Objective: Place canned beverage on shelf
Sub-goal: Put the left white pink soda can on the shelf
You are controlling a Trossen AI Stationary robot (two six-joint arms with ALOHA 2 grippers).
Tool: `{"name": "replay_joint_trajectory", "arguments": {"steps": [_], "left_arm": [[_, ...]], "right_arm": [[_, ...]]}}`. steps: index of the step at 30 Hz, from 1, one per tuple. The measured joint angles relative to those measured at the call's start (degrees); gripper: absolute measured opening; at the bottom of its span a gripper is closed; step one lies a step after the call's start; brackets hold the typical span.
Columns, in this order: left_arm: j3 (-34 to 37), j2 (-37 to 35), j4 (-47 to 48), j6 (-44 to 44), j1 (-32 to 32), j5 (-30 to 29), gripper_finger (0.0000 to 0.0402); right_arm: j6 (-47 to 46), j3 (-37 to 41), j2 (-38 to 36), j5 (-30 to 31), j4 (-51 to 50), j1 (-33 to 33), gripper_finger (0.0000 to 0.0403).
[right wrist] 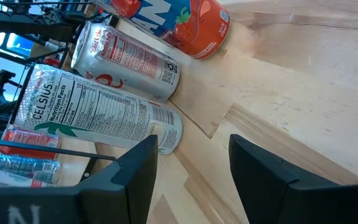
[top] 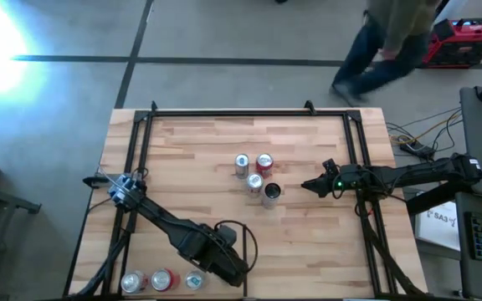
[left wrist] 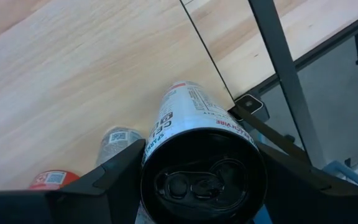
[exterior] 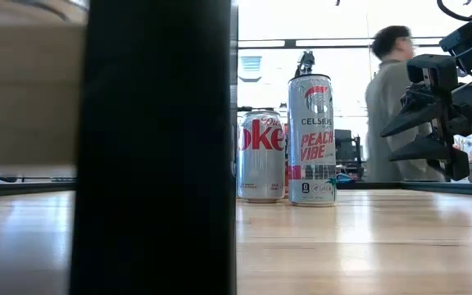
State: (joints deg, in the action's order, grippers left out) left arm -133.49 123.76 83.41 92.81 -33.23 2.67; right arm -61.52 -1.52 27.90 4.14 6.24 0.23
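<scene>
left claw: mine, at the near edge of the shelf (top: 124, 191), closed round a tall slim can (left wrist: 194, 162) just under its top rim, so the body hangs down past my fingers and I can lower it base first; the pull tab faces my wrist camera
held can: off the board, above the near edge of the shelf (top: 308, 242), near the black rail (left wrist: 278, 68); not yet set down
right claw: mine too, hanging just right of the placed cans (top: 308, 185), fingers about half open and holding nothing; I judge it waits there clear of the row so it knocks nothing over
placed cans: four stand upright in a tight cluster near the middle of the board (top: 256, 178), among them a Celsius can (exterior: 311, 139) and a Diet Coke can (exterior: 260, 156) close beside each other; grouping them leaves bare wood around for the next one
waiting cans: three more stand at the near left corner (top: 162, 280), beside my left arm's base, ready to be fetched
person: walking past beyond the far side of the shelf (top: 387, 46), well apart from both arms
next call: carry the held can towards the cluster and set it upright on bare wood
</scene>
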Motion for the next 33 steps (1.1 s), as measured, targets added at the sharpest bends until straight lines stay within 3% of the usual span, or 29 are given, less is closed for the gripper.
{"name": "replay_joint_trajectory", "arguments": {"steps": [33], "left_arm": [[0.1,0.3,-0.3,2.8,-1.9,-0.1,0.0246]], "right_arm": [[0.0,0.0,0.0,0.0,0.0,0.0,0.0183]]}}
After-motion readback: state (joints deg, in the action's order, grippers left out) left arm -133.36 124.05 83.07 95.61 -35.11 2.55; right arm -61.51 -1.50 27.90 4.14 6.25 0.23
